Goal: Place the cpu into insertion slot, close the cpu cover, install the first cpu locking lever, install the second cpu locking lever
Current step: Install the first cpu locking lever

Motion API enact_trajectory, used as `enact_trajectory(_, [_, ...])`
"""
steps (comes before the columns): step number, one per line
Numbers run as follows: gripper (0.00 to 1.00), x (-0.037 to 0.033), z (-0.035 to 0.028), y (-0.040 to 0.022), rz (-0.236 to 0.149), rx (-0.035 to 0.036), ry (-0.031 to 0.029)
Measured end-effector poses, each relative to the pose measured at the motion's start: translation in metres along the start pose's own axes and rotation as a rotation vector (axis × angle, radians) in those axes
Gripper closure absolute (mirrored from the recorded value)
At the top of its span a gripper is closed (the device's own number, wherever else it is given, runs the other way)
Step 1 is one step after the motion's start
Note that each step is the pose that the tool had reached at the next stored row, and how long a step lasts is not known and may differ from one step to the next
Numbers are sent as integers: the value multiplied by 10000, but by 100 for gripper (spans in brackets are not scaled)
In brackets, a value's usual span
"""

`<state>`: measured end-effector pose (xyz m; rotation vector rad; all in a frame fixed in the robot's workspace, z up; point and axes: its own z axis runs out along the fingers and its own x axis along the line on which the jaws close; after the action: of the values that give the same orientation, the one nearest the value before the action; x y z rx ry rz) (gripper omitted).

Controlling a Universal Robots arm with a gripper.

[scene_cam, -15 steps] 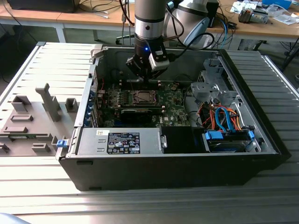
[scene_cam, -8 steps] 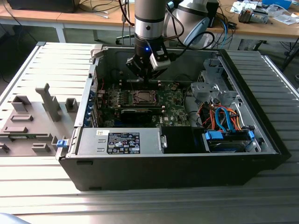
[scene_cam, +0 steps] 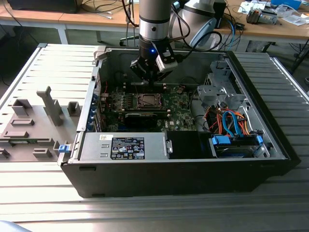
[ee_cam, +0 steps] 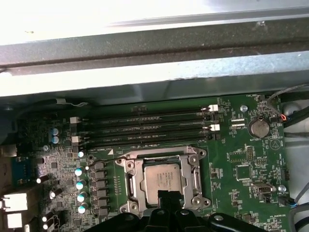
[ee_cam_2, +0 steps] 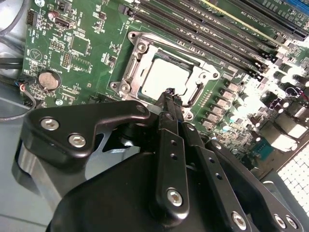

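The cpu (ee_cam: 163, 178) (ee_cam_2: 164, 77) lies flat in the insertion slot (scene_cam: 146, 100) on the green board inside the open computer case. Its silvery top shows through the square window of the cpu cover (ee_cam: 134, 184) (ee_cam_2: 179, 59), which lies down around it. My gripper (ee_cam_2: 169, 93) (ee_cam: 166, 195) hangs just above the chip's near edge. In the exterior view the gripper (scene_cam: 147, 83) stands over the socket's far side. The fingers are shut together and hold nothing. A thin wire lever (ee_cam_2: 195, 94) curves along one side of the socket, and the gripper body hides its end.
Long black memory slots (ee_cam: 145, 128) run beside the socket, with a coin battery (ee_cam: 259, 127) nearby. In the case, a power supply (scene_cam: 123, 145) sits in front and a drive cage with blue and orange cables (scene_cam: 231, 123) lies at the exterior view's right. A grey fixture (scene_cam: 34, 121) stands outside.
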<state>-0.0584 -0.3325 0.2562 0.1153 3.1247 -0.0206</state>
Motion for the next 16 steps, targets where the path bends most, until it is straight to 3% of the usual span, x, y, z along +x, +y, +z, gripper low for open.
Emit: enact_trajectory(16, [89, 0, 0, 0, -732, -11, -9])
